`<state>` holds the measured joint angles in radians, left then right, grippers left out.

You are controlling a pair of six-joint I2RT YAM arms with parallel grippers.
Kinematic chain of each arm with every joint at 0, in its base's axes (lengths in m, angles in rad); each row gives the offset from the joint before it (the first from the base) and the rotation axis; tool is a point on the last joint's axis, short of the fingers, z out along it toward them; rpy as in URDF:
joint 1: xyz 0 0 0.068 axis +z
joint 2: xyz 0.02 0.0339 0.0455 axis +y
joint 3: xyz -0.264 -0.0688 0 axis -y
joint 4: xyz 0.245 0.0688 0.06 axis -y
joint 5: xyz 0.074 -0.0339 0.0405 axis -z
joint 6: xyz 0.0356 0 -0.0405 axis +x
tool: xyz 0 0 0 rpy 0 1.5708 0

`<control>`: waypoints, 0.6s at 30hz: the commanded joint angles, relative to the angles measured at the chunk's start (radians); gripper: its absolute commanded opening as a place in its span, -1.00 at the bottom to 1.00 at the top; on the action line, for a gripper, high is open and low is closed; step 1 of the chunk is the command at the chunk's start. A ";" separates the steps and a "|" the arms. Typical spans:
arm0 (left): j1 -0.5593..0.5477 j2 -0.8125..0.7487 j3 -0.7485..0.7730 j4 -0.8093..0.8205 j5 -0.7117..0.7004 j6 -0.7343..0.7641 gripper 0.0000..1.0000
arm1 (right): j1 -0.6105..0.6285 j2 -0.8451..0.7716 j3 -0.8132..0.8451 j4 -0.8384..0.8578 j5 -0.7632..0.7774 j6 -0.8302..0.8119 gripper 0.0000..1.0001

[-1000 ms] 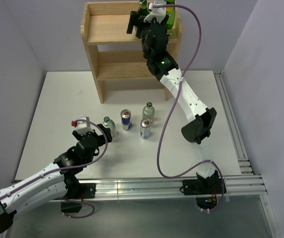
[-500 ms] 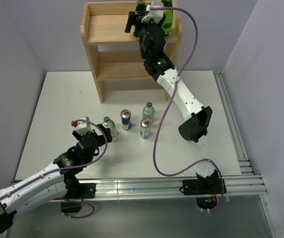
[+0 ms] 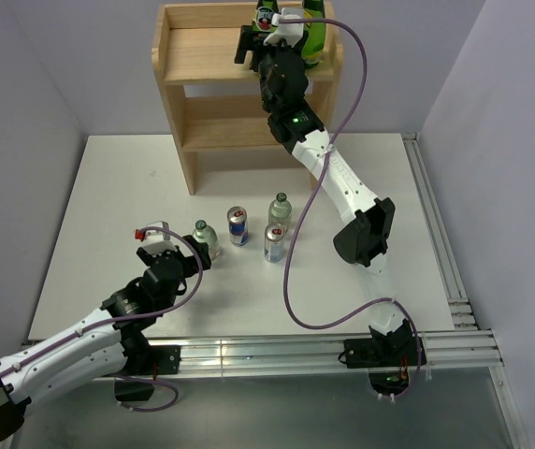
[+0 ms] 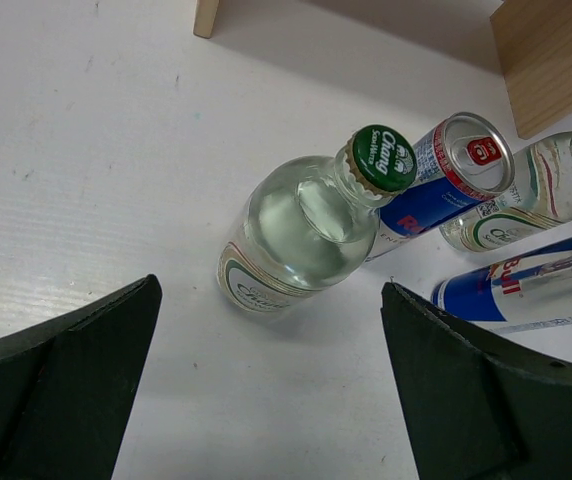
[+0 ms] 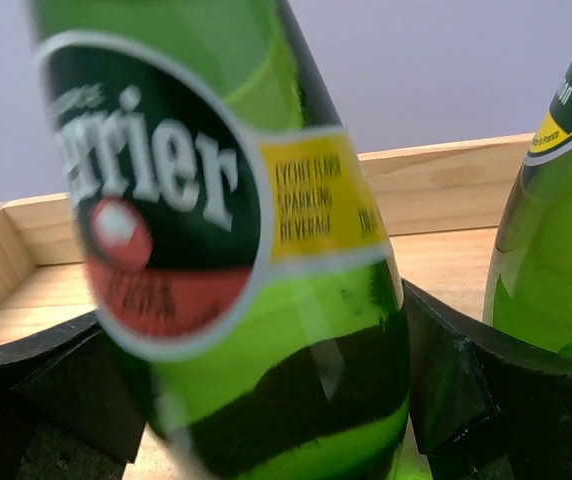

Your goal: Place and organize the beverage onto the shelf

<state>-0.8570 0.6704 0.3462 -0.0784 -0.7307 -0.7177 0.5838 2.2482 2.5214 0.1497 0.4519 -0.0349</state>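
The wooden shelf [image 3: 202, 56] stands at the back of the table. My right gripper [image 3: 266, 36] is over its top tier, shut on a green Perrier bottle [image 5: 236, 300], with a finger [image 5: 446, 390] on each side of the glass. A second green Perrier bottle [image 5: 556, 270] stands just to its right on the same tier [image 5: 446, 250]. My left gripper [image 4: 271, 335] is open and empty, low over the table, just short of a clear Chang bottle with a green cap [image 4: 306, 225]. That clear bottle also shows in the top view [image 3: 206, 238].
On the table in front of the shelf stand a Red Bull can [image 3: 238, 224], a second can [image 3: 274, 243] and another clear bottle [image 3: 281, 210]. The right arm [image 3: 342, 182] stretches past them. An aluminium rail [image 3: 436, 243] runs along the right table edge.
My right gripper has shifted slightly left over the top tier with the green bottle in it. The left arm has not moved.
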 commanded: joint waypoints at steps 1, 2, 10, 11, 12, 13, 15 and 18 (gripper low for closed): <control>-0.002 -0.002 0.002 0.031 -0.003 0.014 0.99 | -0.025 -0.015 0.010 0.068 0.028 -0.016 0.85; -0.002 -0.003 0.001 0.032 -0.001 0.012 0.99 | -0.025 -0.019 0.004 0.067 0.030 -0.016 0.85; -0.002 0.001 0.004 0.031 -0.004 0.012 0.99 | -0.024 -0.055 -0.052 0.053 0.034 0.001 0.89; -0.002 0.003 0.004 0.029 -0.006 0.011 0.99 | -0.024 -0.067 -0.067 0.048 0.036 0.003 0.92; -0.004 0.003 0.002 0.029 -0.006 0.011 0.99 | -0.021 -0.073 -0.078 0.045 0.041 0.003 0.93; -0.002 0.003 0.002 0.031 -0.006 0.011 0.99 | -0.019 -0.081 -0.088 0.045 0.045 0.004 0.93; -0.004 0.003 0.002 0.031 -0.006 0.011 0.99 | -0.016 -0.111 -0.136 0.056 0.057 0.000 0.93; -0.004 0.004 0.005 0.031 -0.006 0.011 0.99 | -0.006 -0.148 -0.199 0.071 0.073 -0.013 0.94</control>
<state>-0.8570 0.6720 0.3462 -0.0776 -0.7311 -0.7181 0.5850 2.1696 2.3657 0.2058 0.4488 -0.0456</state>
